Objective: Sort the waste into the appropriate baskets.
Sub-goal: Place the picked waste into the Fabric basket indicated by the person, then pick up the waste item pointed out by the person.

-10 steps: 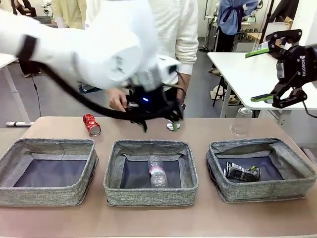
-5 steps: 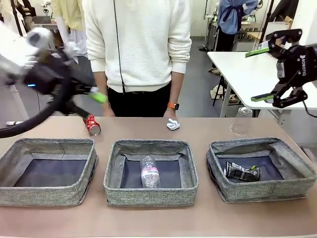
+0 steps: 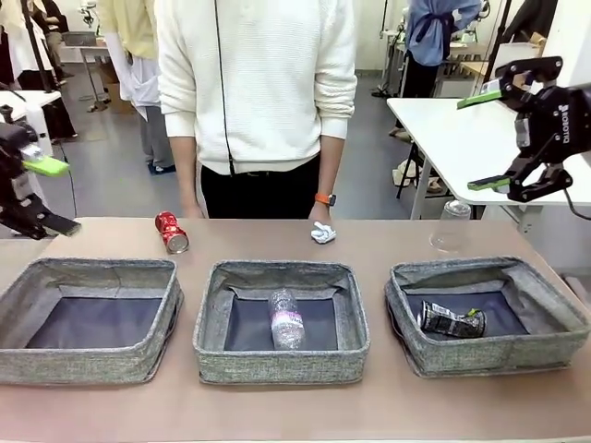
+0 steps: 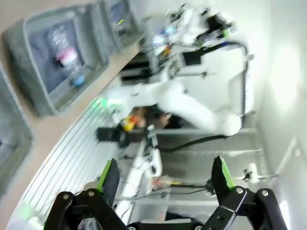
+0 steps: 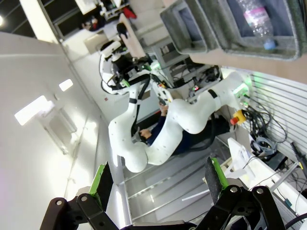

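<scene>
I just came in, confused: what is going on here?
Waste is being sorted into baskets. The plastic bottle lies in the middle basket, the crushed can in the right basket. The red soda can, paper wad and plastic cup are on the table. The left hand and right hand are open and empty.

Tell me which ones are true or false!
The clear plastic bottle with pink label lies in the middle grey woven basket. True.
The red soda can is inside the left basket. False: the red soda can lies on the table behind the left grey woven basket.
The crushed dark can is in the right grey woven basket. True.
The right gripper holds the crumpled white paper wad. False: the right gripper is open and empty; the crumpled white paper wad lies on the table.
</scene>
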{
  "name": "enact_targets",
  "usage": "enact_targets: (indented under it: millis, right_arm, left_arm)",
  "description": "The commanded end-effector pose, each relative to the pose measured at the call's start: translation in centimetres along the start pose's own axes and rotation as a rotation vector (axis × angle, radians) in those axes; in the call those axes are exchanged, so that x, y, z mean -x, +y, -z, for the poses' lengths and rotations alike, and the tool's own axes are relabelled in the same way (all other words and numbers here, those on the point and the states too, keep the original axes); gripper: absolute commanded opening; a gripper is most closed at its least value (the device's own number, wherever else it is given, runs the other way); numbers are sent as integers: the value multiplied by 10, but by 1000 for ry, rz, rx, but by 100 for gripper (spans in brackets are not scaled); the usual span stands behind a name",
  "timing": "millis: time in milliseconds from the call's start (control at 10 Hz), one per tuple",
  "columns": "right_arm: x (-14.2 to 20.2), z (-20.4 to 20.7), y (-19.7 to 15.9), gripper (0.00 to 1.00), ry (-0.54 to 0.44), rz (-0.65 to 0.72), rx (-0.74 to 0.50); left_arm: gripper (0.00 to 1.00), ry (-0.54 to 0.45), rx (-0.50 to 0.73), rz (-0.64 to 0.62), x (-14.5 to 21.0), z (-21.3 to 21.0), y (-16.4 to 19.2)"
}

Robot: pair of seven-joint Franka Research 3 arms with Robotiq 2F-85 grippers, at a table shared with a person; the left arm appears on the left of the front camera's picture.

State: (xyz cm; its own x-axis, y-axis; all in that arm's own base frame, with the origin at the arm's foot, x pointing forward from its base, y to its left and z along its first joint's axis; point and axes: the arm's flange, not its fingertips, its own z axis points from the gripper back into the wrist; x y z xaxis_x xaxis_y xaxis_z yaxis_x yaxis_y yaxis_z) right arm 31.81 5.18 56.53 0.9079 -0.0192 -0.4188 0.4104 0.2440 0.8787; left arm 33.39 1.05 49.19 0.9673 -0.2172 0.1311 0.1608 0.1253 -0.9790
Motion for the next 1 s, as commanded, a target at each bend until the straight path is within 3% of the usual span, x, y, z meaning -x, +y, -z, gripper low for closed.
enact_targets:
  millis: [0, 100, 900]
  right_arm:
    - [-1, 1, 3, 100, 10, -26, -23]
    - [-1, 1, 3, 100, 10, -26, -23]
    - [-1, 1, 3, 100, 10, -26, -23]
  left_arm:
    - [100, -169, 79, 14, -6, 27, 17]
    - [100, 0, 0, 0, 0, 0, 0]
    - [100, 0, 0, 0, 0, 0, 0]
